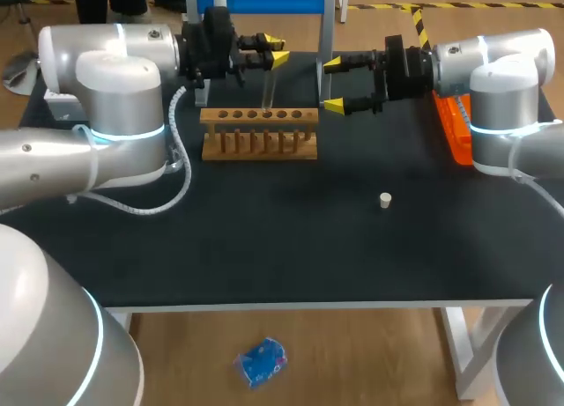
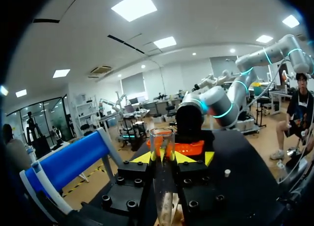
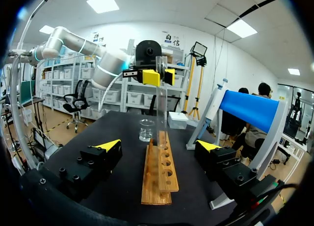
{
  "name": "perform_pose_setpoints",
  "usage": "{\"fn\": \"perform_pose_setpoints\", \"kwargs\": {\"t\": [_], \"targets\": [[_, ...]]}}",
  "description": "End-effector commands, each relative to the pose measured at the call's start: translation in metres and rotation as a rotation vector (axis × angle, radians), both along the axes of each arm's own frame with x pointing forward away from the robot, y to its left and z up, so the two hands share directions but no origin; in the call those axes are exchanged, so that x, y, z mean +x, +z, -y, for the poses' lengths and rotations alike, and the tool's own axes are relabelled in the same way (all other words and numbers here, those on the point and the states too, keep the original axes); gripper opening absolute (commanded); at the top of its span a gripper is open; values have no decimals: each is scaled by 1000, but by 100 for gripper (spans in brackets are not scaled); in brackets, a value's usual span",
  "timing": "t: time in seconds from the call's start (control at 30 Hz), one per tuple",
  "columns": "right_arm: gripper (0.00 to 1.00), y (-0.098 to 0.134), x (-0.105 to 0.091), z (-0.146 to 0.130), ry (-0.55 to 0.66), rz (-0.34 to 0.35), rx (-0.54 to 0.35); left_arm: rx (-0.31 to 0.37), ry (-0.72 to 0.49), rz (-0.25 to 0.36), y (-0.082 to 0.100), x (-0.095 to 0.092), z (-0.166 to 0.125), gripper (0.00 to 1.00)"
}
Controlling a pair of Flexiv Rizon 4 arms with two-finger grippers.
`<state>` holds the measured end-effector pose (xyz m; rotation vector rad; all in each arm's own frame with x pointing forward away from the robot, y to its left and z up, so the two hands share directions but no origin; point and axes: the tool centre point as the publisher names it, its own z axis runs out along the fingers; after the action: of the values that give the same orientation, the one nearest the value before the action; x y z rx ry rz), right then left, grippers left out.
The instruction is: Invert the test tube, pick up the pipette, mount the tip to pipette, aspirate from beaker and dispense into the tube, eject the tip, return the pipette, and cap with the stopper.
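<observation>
Left pincer (image 1: 277, 51) grasps the tube (image 3: 161, 103) upright over the rack (image 1: 258, 117); right pincer (image 1: 335, 86), beside the rack, is released. Misaligned with a hole, the tube could jam or crack.

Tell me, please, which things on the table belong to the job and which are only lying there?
Job: test tube in left gripper, wooden rack, beaker, pipette on blue stand, stopper, white box beside the beaker (tips), orange box (probably for used tips).
Lying about: nothing that I can make out.

Wooden rack (image 1: 259, 133) mid-table; orange tray (image 1: 450, 131) right edge.
</observation>
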<state>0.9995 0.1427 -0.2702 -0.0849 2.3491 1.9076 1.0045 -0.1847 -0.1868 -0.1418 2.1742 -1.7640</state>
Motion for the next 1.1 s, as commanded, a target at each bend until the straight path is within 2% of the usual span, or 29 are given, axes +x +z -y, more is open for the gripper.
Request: {"fn": "perform_pose_setpoints", "kwargs": {"t": [0.03,0.17,0.23,0.5,0.6,0.67,0.7,0.77,0.87,0.9,0.97,1.0,1.07,1.1], "targets": [[100,-1,1,0,2,1,1,-14,8,7,-2,2,1,0],[100,-1,1,0,2,1,1,-37,-19,2,-4,3,0,0],[100,-1,1,0,2,1,1,-77,-47,9,-4,4,0,0],[100,-1,1,0,2,1,1,-53,-124,30,-1,11,-12,0],[100,-1,1,0,2,1,1,-56,-141,42,1,14,-14,0],[100,-1,1,0,2,1,1,-86,-146,39,1,17,-15,0],[100,-1,1,0,2,1,1,-69,-153,28,1,18,-16,0],[100,-1,1,0,2,1,1,-95,-150,11,0,19,-16,0],[100,-1,1,0,2,1,1,-93,-162,-60,-3,21,-15,0],[100,-1,1,0,2,1,1,-70,-164,-66,-3,21,-15,0],[100,-1,1,0,2,1,1,-96,-161,-93,-4,22,-14,0],[100,-1,1,0,2,1,1,-74,-164,-106,-5,22,-14,0],[100,-1,1,0,2,1,1,-82,-156,-124,-6,23,-13,0],[100,-1,1,0,2,1,1,-60,-155,-131,-5,23,-13,0]]}}
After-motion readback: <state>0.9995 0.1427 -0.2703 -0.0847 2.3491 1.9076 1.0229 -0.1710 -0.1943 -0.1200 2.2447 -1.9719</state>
